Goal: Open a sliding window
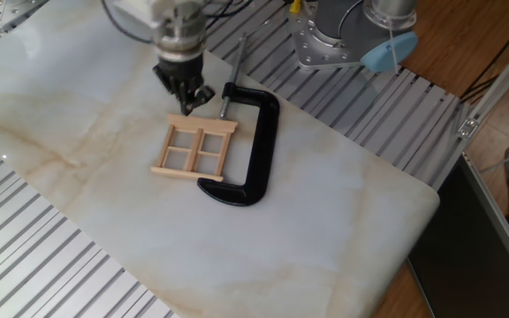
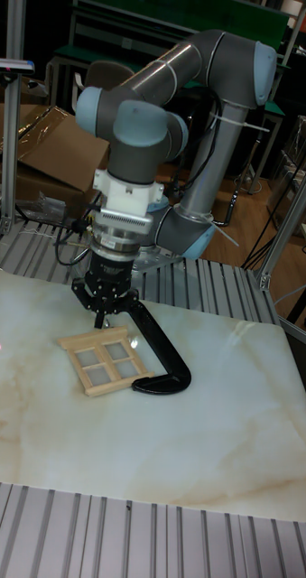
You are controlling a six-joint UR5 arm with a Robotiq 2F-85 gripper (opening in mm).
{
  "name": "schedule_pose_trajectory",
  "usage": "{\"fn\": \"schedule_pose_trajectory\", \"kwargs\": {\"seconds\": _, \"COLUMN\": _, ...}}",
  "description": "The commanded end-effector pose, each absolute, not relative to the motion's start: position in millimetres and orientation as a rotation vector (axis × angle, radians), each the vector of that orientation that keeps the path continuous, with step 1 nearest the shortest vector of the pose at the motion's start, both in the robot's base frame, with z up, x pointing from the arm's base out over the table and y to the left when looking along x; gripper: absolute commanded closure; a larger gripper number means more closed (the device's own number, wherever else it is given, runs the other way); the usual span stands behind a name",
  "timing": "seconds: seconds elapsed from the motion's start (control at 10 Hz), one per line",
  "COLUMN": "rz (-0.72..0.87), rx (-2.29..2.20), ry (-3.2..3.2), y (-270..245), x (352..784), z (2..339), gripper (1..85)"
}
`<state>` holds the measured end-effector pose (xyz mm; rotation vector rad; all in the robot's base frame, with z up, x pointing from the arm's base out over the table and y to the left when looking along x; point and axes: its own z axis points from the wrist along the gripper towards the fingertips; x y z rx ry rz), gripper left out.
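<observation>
The sliding window (image 1: 194,148) is a small pale-wood frame with crossbars, lying flat on the marble slab (image 1: 325,203). In the tall fixed view the sliding window (image 2: 103,352) sits just in front of the arm. A black C-clamp (image 1: 253,141) wraps its right side, with screw and foot at the frame's far and near ends. My gripper (image 1: 187,106) points down at the left part of the window's far rail. Its fingers are drawn together with nothing between them. The tips of the gripper (image 2: 104,318) are not touching the wood.
The slab lies on a ribbed aluminium table (image 1: 51,265). The slab's right corner (image 1: 431,196) is near the table edge. The arm's grey base (image 1: 325,40) and a blue part (image 1: 385,53) stand at the back right.
</observation>
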<state>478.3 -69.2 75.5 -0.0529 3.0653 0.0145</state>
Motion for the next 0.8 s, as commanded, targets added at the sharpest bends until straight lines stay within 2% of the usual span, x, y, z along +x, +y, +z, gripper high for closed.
{"fn": "schedule_pose_trajectory", "kwargs": {"seconds": 0.0, "rz": 0.056, "rx": -0.026, "ry": 3.051, "y": -65.9, "x": 502.9, "z": 50.4, "gripper": 85.0}}
{"fn": "schedule_pose_trajectory", "kwargs": {"seconds": 0.7, "rz": 0.042, "rx": 0.011, "ry": 3.028, "y": -53.1, "x": 526.7, "z": 29.6, "gripper": 85.0}}
